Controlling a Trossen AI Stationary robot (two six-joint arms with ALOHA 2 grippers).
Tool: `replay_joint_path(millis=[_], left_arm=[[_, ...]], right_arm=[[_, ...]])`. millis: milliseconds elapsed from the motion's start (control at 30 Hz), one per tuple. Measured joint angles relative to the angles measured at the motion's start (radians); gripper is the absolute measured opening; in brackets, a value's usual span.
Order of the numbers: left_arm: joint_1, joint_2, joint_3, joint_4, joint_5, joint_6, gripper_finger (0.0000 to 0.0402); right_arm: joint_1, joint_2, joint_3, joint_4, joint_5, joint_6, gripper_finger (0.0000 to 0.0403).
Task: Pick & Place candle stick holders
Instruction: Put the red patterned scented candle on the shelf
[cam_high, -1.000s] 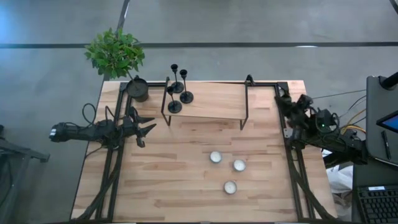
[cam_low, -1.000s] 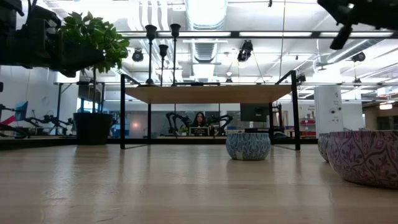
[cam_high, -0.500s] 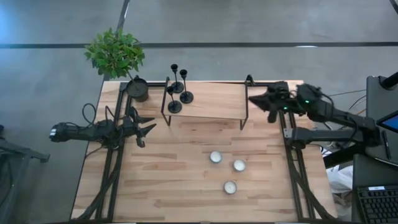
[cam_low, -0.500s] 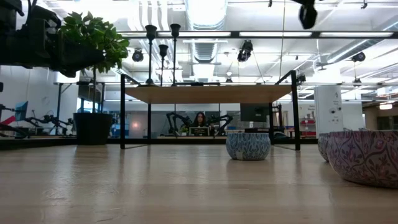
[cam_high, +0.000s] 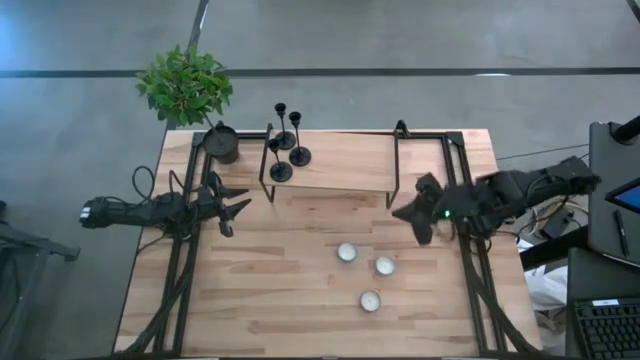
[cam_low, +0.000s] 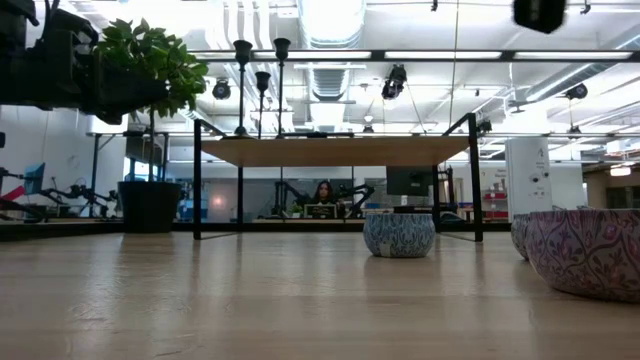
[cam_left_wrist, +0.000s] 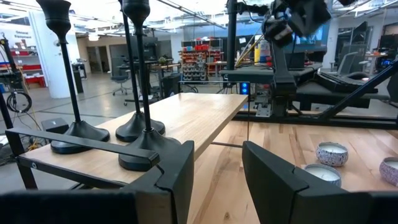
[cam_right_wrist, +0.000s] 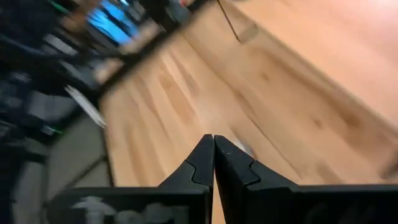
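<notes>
Shelf-top (cam_high: 340, 160) candlesticks (cam_high: 285, 140) stems upright

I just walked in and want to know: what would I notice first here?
Three black candlesticks stand on a raised wooden shelf at the table's far side, beside a leafy green plant. Three tealight cups sit on the table nearer the front. The right gripper, fingers shut, hangs near them; the left gripper waits open.

Bare tabletop (cam_high: 270, 270) lay open left of the three tealights (cam_high: 346, 252). The shelf (cam_high: 340, 160) crowded the back, its candlesticks (cam_high: 281, 172) bunched at the left end.
</notes>
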Motion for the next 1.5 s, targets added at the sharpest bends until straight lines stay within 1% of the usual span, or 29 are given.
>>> replay_joint_path(millis=[67,133,300,400,500,567,667,733,1000,1100,1167,1267,1433,1500], left_arm=[[0.000,0.000,0.000,0.000,0.000,0.000,0.0142],[0.000,0.000,0.000,0.000,0.000,0.000,0.0142],[0.000,0.000,0.000,0.000,0.000,0.000,0.0142],[0.000,0.002,0.000,0.000,0.000,0.000,0.0142],[0.000,0.002,0.000,0.000,0.000,0.000,0.0142],[0.000,0.002,0.000,0.000,0.000,0.000,0.0142],[0.000,0.002,0.000,0.000,0.000,0.000,0.0142],[0.000,0.002,0.000,0.000,0.000,0.000,0.0142],[0.000,0.002,0.000,0.000,0.000,0.000,0.0142],[0.000,0.002,0.000,0.000,0.000,0.000,0.0142],[0.000,0.002,0.000,0.000,0.000,0.000,0.0142],[0.000,0.002,0.000,0.000,0.000,0.000,0.0142],[0.000,0.002,0.000,0.000,0.000,0.000,0.0142],[0.000,0.002,0.000,0.000,0.000,0.000,0.0142]], right_arm=[[0.059,0.052,0.026,-0.092,0.038,0.059,0.0008],[0.092,0.102,0.044,-0.153,0.038,0.066,0.0008],[0.116,0.197,0.048,-0.168,0.003,0.048,0.0008],[0.110,0.236,0.033,-0.187,-0.047,0.022,0.0008],[0.096,0.278,0.031,-0.216,-0.146,0.002,0.0011],[0.094,0.308,0.031,-0.219,-0.199,-0.020,0.0021],[0.094,0.345,0.034,-0.216,-0.255,-0.073,0.0051],[0.094,0.362,0.034,-0.220,-0.278,-0.106,0.0079],[0.091,0.435,0.032,-0.223,-0.278,-0.177,0.0211],[0.090,0.468,0.032,-0.222,-0.278,-0.241,0.0250],[0.090,0.489,0.032,-0.221,-0.278,-0.289,0.0267],[0.087,0.522,0.032,-0.220,-0.279,-0.340,0.0280],[0.075,0.574,0.032,-0.219,-0.326,-0.379,0.0296],[0.075,0.596,0.034,-0.218,-0.326,-0.378,0.0303]])
